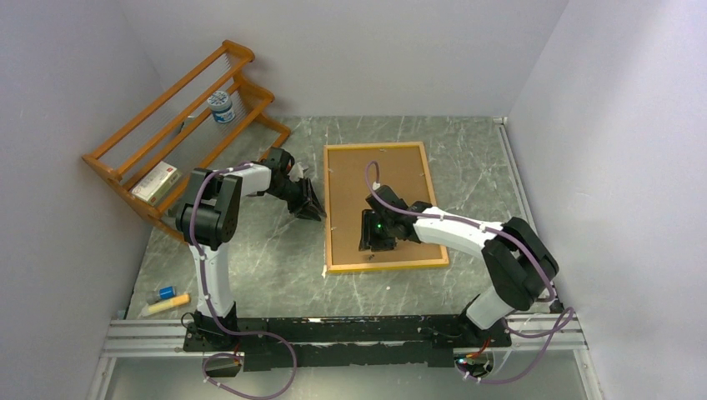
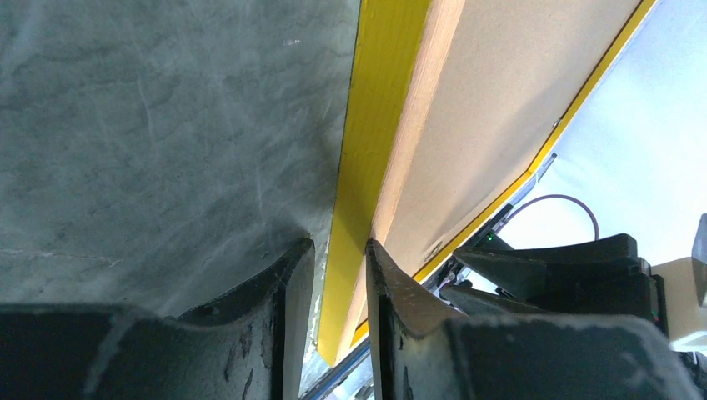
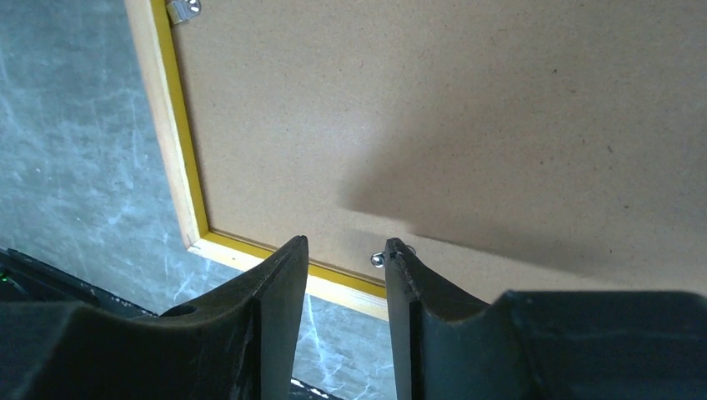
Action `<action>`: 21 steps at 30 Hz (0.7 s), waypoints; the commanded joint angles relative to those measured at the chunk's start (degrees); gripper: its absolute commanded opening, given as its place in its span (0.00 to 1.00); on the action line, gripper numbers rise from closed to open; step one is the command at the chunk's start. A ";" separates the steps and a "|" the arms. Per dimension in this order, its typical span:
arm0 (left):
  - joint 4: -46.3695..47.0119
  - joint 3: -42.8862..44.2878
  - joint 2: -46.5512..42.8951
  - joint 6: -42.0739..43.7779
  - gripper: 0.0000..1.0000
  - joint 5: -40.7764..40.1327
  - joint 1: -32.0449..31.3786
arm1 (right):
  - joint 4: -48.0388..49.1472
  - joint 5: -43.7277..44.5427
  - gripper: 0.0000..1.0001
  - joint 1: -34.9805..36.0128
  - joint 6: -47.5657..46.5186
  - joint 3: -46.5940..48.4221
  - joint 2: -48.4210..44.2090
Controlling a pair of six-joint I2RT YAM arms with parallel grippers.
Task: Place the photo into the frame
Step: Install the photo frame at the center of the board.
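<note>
Narrow yellow-bordered rectangular frame (image 1: pixel 377 147) lying back-up mid-table, brown hardboard panel (image 1: pixel 392 171) in it; photo not visible. Left gripper (image 2: pixel 340 243) part-open astride left rail, pinch unclear. Right gripper (image 3: pixel 346 242) apart, empty, by near metal clip (image 3: pixel 379 258). Risk of skidding frame right or popping panel if levered from one rail.

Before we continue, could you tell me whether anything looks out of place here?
The frame lies back up, slightly askew on the table. A small white sliver pokes out at its near left corner; what it is, I cannot tell.
</note>
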 commanded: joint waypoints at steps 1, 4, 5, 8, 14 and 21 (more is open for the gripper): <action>-1.82 -0.15 1.36 1.75 0.34 -2.38 -0.03 | -0.16 -1.46 0.42 0.16 -1.45 3.63 2.13; -1.52 -0.43 1.40 1.70 0.33 -1.69 -0.04 | -0.64 -2.11 0.40 0.12 -2.04 4.96 4.40; -1.61 -0.37 1.44 1.74 0.33 -1.44 -0.05 | -0.85 -2.14 0.40 0.20 -2.03 5.16 4.79; -1.41 -0.55 1.24 1.67 0.31 -0.94 -0.05 | -3.13 -1.97 0.38 0.27 -2.24 5.63 5.30; 0.06 -0.80 1.67 0.15 0.31 -0.39 -0.09 | -6.81 -2.21 0.38 0.55 -3.12 4.59 5.08; 2.24 -1.45 2.84 -2.59 0.29 1.00 -0.04 | -8.98 -4.91 0.37 1.05 -3.33 3.64 5.38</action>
